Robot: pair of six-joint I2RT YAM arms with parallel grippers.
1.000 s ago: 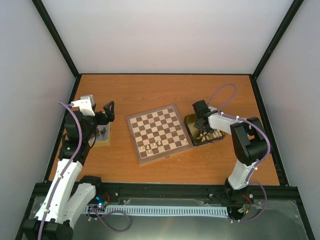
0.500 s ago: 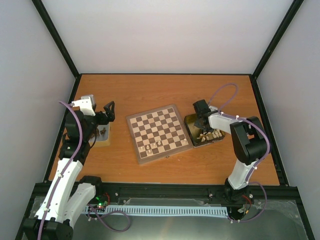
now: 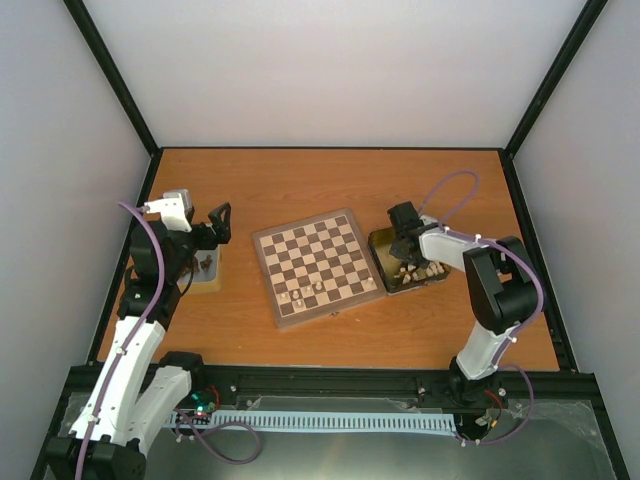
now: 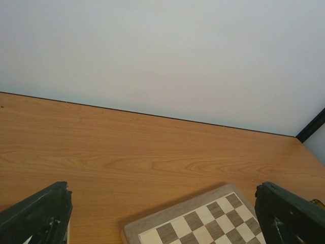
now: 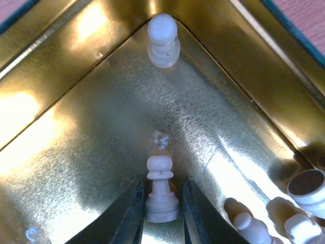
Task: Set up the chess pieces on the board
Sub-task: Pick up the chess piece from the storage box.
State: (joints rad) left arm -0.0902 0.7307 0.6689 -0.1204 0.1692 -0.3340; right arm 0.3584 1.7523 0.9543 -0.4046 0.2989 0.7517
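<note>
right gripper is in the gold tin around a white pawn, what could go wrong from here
1. The white pawn is tiny and lies on its side inside the right gripper; held only at its base, it may tip or slip on lifting.
2. The fingertips are down near the floor of the gold tin and might drag it.
3. Other cream pieces lie close on the right and could be knocked.

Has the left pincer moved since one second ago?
No. The left pincer stays at the same spot, beside the left corner of the board.
</note>
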